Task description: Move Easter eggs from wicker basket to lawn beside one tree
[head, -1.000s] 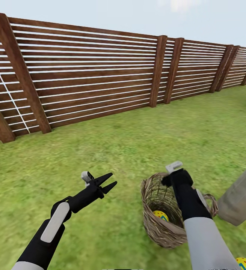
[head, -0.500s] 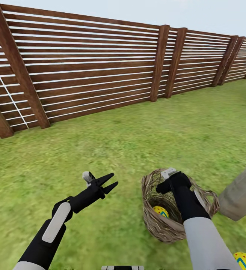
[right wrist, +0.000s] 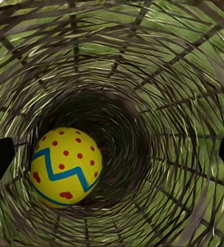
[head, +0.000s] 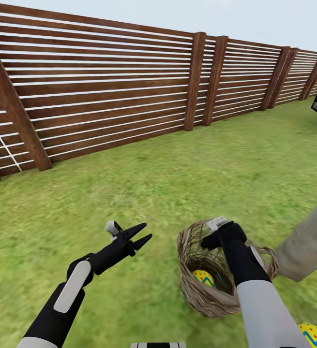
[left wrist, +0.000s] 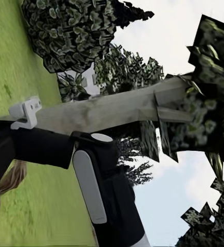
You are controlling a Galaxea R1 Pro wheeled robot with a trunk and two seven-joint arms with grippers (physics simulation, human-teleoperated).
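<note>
On the lawn [head: 143, 193], beside the tree trunk [head: 308, 244], the wicker basket [head: 199, 290] is entered by the right tool [right wrist: 112, 154], its fingers spread apart and nothing grasped. One egg [right wrist: 66, 167] is left at the basket's bottom, while two other eggs lie on the grass below the trunk, so the task is judged partly done; the left tool [head: 140, 237] is held released above the grass.

The head camera looked forward and down over the wicker basket [head: 204, 285] toward the fence [head: 129, 92]. The right wrist camera stared close down into that basket [right wrist: 158, 77]. The left wrist camera, beside the basket, faced the tree [left wrist: 122, 110] past the right arm [left wrist: 91, 175].
</note>
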